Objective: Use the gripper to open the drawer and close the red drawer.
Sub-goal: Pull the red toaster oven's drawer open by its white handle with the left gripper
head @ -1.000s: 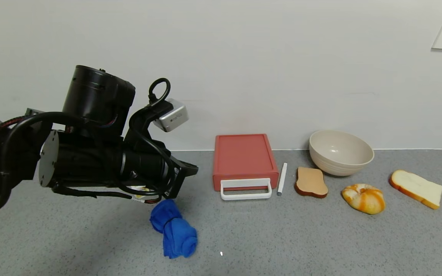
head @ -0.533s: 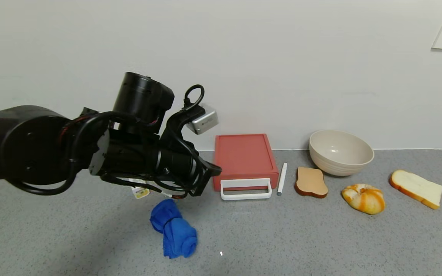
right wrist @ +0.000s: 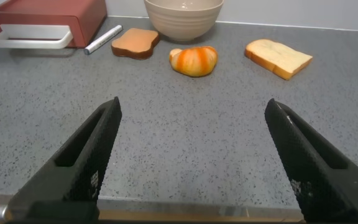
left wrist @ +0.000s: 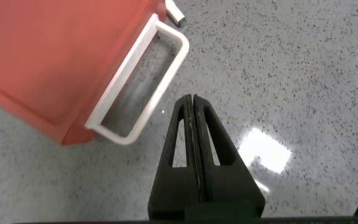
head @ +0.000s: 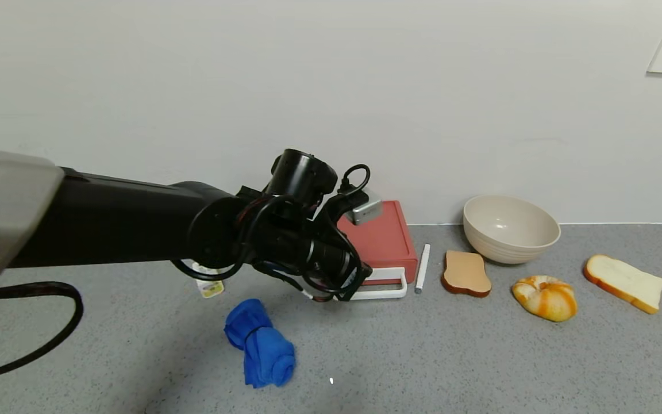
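The salmon-red drawer (head: 380, 238) sits by the wall, its tray pushed in, with its white loop handle (head: 385, 290) facing me. My left gripper (head: 349, 286) hangs over the handle's left part in the head view. In the left wrist view the left gripper (left wrist: 192, 99) is shut and empty, its tip just beside the handle (left wrist: 143, 87) and above the counter; the red box (left wrist: 48, 56) fills the corner. My right gripper (right wrist: 191, 109) is open and empty, parked low over the counter's near edge, with the drawer (right wrist: 48, 15) far off.
A white marker (head: 422, 268) lies right of the drawer. Further right are a brown toast slice (head: 466, 273), a beige bowl (head: 510, 228), a croissant (head: 545, 297) and a white bread slice (head: 624, 283). A rolled blue cloth (head: 259, 343) and a small tag (head: 210, 286) lie left of the gripper.
My left arm has swung right and reached out from over the blue cloth to the drawer's handle. Nothing on the counter has moved.
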Tool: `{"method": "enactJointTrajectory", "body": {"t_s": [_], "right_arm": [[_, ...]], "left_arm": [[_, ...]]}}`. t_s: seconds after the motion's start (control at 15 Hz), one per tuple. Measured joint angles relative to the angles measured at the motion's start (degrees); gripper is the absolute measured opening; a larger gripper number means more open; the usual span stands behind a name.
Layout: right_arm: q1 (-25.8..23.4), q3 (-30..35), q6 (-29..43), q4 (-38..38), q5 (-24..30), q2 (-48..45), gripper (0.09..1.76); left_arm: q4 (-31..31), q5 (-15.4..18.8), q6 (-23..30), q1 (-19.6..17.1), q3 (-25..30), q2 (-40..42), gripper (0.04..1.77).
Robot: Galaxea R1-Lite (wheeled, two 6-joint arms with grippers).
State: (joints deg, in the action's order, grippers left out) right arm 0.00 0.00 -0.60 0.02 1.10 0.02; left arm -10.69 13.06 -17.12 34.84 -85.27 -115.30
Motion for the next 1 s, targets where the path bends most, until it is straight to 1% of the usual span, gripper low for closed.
{"method": "enactJointTrajectory", "body": {"t_s": [0.27,0.4,0.53,0.6,0.67,0.73,0.8,0.87,0.93,1.0], "right_arm": [[0.0,0.0,0.0,0.0,0.0,0.0,1.7],[0.0,0.0,0.0,0.0,0.0,0.0,1.7],[0.0,0.0,0.0,0.0,0.0,0.0,1.7],[0.0,0.0,0.0,0.0,0.0,0.0,1.7],[0.0,0.0,0.0,0.0,0.0,0.0,1.7],[0.0,0.0,0.0,0.0,0.0,0.0,1.7],[0.0,0.0,0.0,0.0,0.0,0.0,1.7],[0.0,0.0,0.0,0.0,0.0,0.0,1.7],[0.0,0.0,0.0,0.0,0.0,0.0,1.7],[0.0,0.0,0.0,0.0,0.0,0.0,1.7]], "left_arm": [[0.0,0.0,0.0,0.3,-3.8,-5.3,0.11],[-0.4,-0.2,0.0,0.2,-4.5,-6.8,0.11],[-4.5,-0.7,0.0,-0.1,-5.6,-7.5,0.11],[-8.0,-1.5,0.1,-0.1,-7.1,-7.7,0.11],[-11.2,-3.4,0.3,-0.2,-8.8,-8.0,0.11],[-13.6,-5.8,0.5,-0.2,-10.5,-8.5,0.11],[-14.0,-6.5,0.4,-0.3,-11.4,-9.1,0.11],[-14.1,-6.3,0.1,-0.6,-12.0,-9.5,0.11],[-14.1,-4.9,-0.7,-1.3,-12.3,-9.9,0.11],[-14.2,-2.2,-2.6,-2.1,-12.5,-10.1,0.11]]}}
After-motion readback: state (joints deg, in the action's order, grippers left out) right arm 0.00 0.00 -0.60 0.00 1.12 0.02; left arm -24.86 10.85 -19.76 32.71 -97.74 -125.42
